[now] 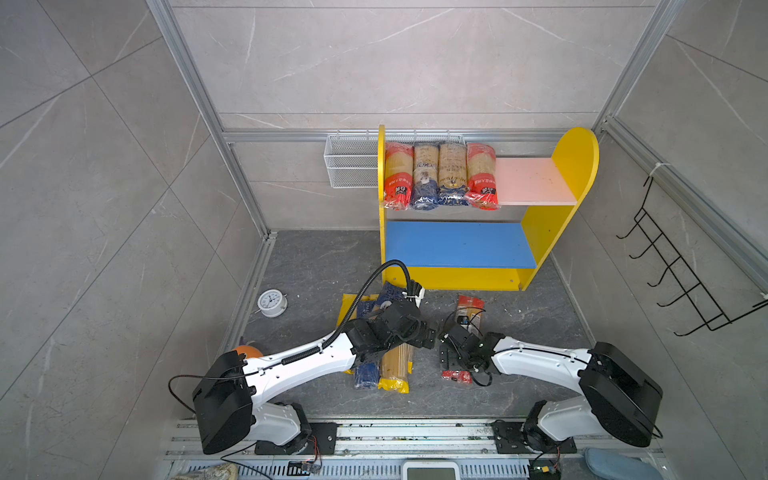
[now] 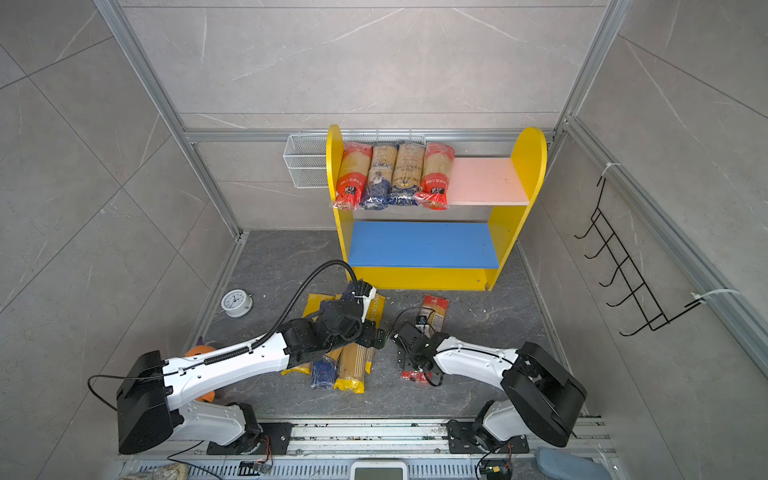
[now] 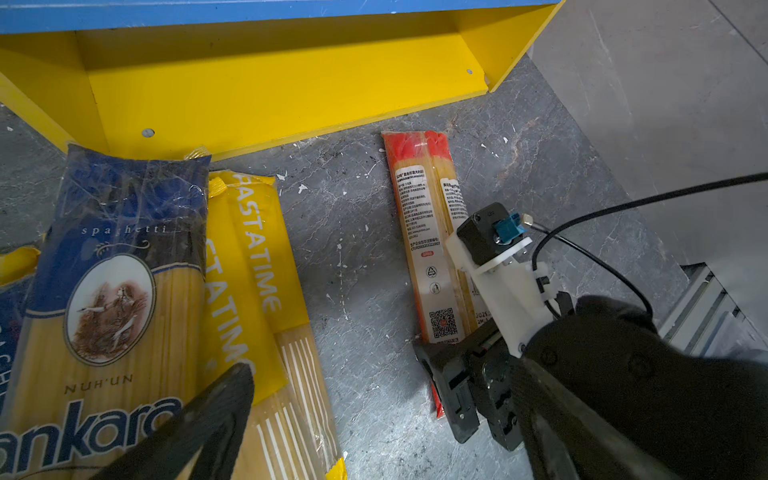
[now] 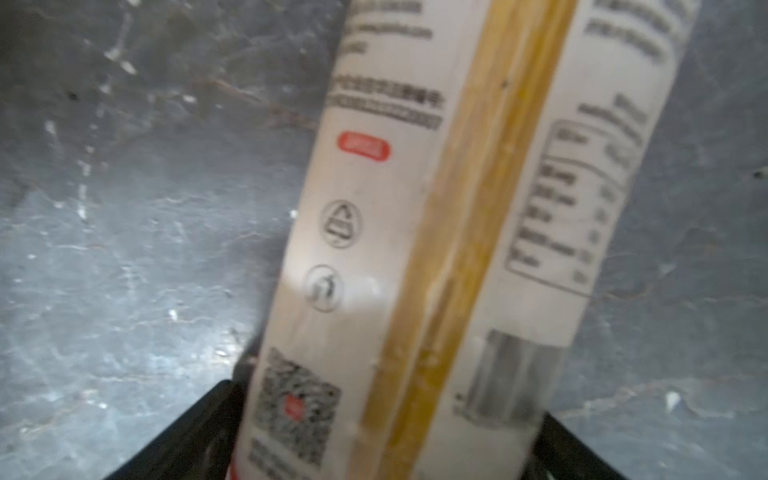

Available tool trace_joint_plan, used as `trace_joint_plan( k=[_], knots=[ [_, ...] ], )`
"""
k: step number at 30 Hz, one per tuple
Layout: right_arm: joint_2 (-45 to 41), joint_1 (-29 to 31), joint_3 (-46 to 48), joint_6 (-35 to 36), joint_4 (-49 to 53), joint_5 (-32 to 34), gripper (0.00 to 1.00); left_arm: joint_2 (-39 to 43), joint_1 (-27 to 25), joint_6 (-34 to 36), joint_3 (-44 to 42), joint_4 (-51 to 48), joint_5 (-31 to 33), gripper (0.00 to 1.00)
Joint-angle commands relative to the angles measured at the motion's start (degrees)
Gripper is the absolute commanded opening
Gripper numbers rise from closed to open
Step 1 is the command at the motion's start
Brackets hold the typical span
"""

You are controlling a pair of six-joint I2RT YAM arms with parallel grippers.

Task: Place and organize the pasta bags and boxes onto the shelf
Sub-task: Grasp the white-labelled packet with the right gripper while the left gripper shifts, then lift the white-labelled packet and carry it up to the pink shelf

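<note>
Several pasta bags [image 1: 440, 174] with red and dark-blue ends lie side by side on the left of the shelf's pink upper board [image 1: 532, 178]; the blue lower board [image 1: 457, 245] is bare. On the floor in front lies a red-ended bag [image 1: 469, 309] [image 3: 424, 232] [image 4: 415, 208]. My right gripper [image 1: 459, 353] [image 4: 390, 457] is open and straddles its near half, one finger on each side. Left of it is a pile with a blue Ankara bag [image 3: 116, 291] and a yellow Pastatime bag [image 3: 249, 257]. My left gripper [image 1: 422, 332] [image 3: 384, 368] hovers open over the pile's right edge, holding nothing.
A white alarm clock [image 1: 271, 302] stands on the floor at the left. A white wire basket [image 1: 351, 164] hangs on the back wall beside the shelf. A black hook rack [image 1: 673, 274] hangs on the right wall. An orange object [image 1: 247, 351] peeks out under the left arm.
</note>
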State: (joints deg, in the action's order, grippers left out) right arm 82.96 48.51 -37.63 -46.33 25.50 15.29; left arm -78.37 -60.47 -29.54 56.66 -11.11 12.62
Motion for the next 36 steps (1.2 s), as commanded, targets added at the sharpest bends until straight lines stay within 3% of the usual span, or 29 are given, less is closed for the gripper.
trace_joint_plan(
  k=[1,11,15,23,31,36],
  knots=[
    [3.57,2.41,1.36,-3.00,3.39,-1.22,0.90,1.66,-0.83,1.04,1.16,1.36,2.04,1.00],
    [1.83,3.58,3.14,-4.88,4.87,-2.08,0.00,11.97,-2.16,-1.58,-5.78,0.30,6.08,1.00],
    [-2.57,4.94,5.11,-7.02,5.51,-2.55,0.00,16.41,-2.13,-3.36,-8.28,-0.77,7.75,1.00],
    [-21.96,7.75,3.30,-6.10,14.16,-0.91,0.00,18.96,-2.13,-3.40,-8.42,-2.78,8.72,1.00],
    [-37.06,7.83,-8.62,-0.42,27.31,2.25,0.00,18.34,-2.16,-2.63,-7.71,-1.92,6.98,1.00],
    [-41.90,7.81,-18.08,2.90,35.07,5.44,0.00,18.56,-2.13,-1.42,-7.11,-2.63,7.40,1.00]
  ],
)
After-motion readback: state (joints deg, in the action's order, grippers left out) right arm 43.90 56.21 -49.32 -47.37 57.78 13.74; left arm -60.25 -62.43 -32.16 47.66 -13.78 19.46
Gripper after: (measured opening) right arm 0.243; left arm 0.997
